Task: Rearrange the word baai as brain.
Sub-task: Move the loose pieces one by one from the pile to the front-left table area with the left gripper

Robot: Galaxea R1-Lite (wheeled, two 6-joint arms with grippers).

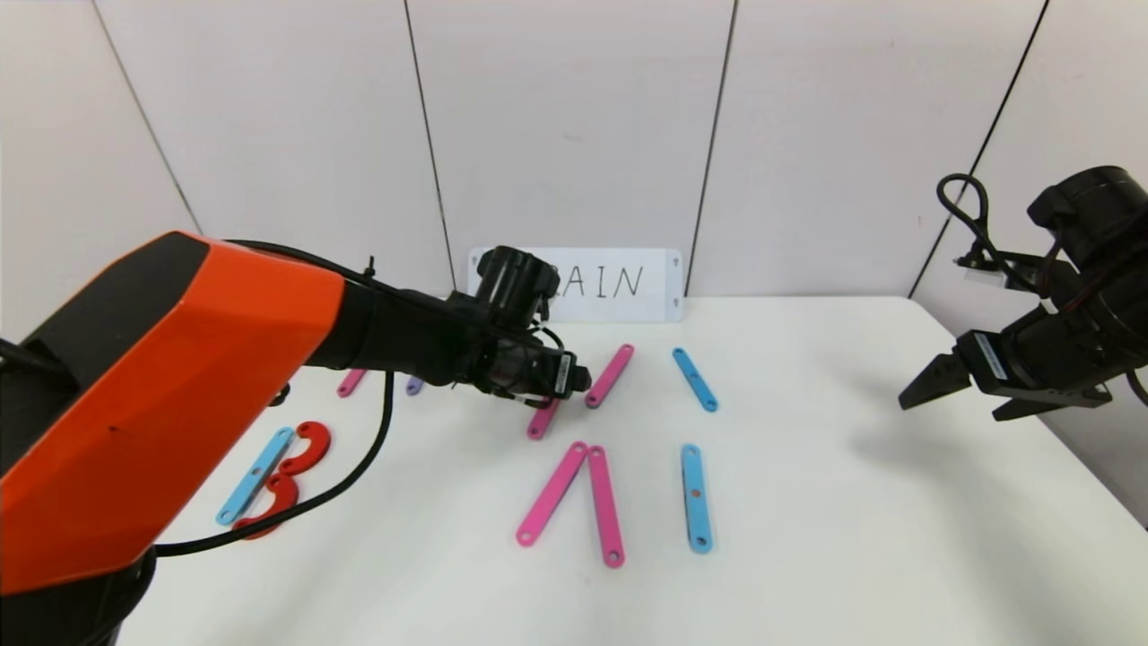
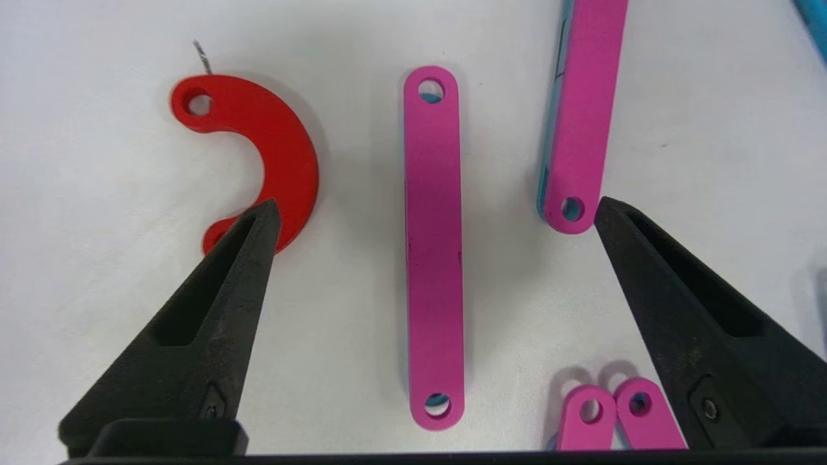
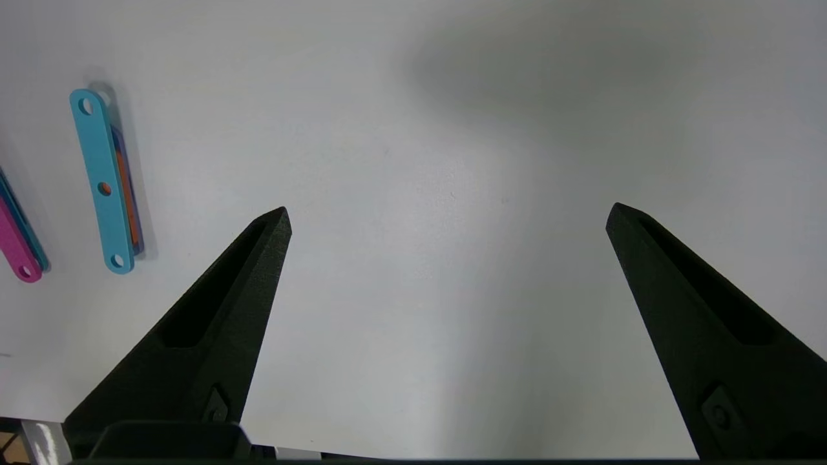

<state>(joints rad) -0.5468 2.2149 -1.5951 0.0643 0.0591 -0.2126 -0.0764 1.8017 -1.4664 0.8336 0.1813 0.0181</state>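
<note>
Far left of head view: blue bar [image 1: 255, 475] with two red arcs [image 1: 299, 451] touching it, looked like the B. Left gripper [image 1: 578, 377] hovered centre frame over the loose pieces behind the word, fingers [image 2: 223, 303] spread wide, holding nothing. In left wrist view a pink bar [image 2: 434, 245] lay flat and loose between them, red arc [image 2: 268, 148] just beside one tip, second pink bar [image 2: 585, 110] just beside the other. Risks judged: tips close to both neighbours, so closing or dropping off-line could nudge the arc or the second bar; flat thin bar could slip out or pivot on a pinch. Lower centre: pink pair [image 1: 574, 502] leaning into an A, blue I bar [image 1: 695, 496] right of it, another blue bar [image 1: 694, 379] above. Upper centre: white card [image 1: 659, 285], handwriting readable as "AIN", start hidden behind wrist. No brands seen. Right gripper [image 1: 964, 395] parked far right, above table [image 1: 852, 538], fingers wide apart, empty
</note>
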